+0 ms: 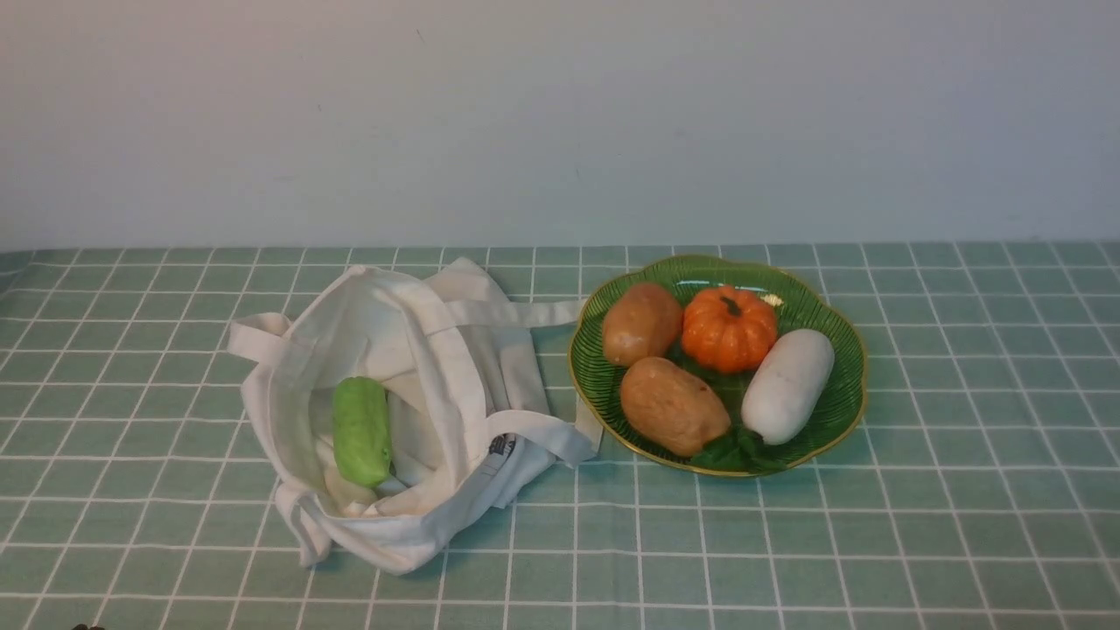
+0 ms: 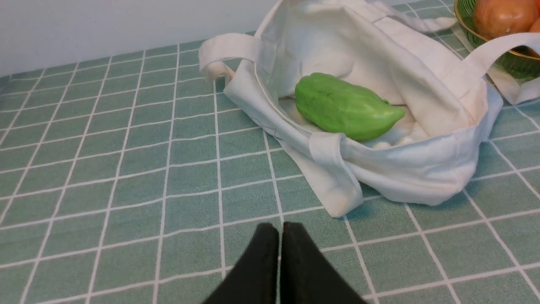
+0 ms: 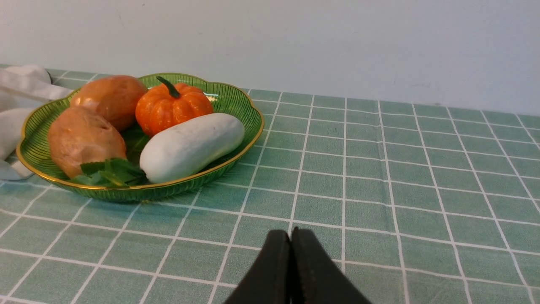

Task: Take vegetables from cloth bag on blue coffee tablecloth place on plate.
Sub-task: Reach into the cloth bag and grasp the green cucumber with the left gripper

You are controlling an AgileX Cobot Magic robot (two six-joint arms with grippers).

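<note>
One green vegetable [image 1: 361,430] lies left of the plate [image 1: 849,411] — two claws, left [image 2: 280,230] and right [image 3: 292,234], are each pressed together.

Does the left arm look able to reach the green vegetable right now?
Probably yes: the cloth bag gapes open around the green vegetable, and the left gripper is empty, though shut, so it would need opening first.

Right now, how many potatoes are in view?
2. Both brown potatoes lie on the green plate: one left of the pumpkin, the other nearer the robot. Folds of the bag could hide more.
</note>
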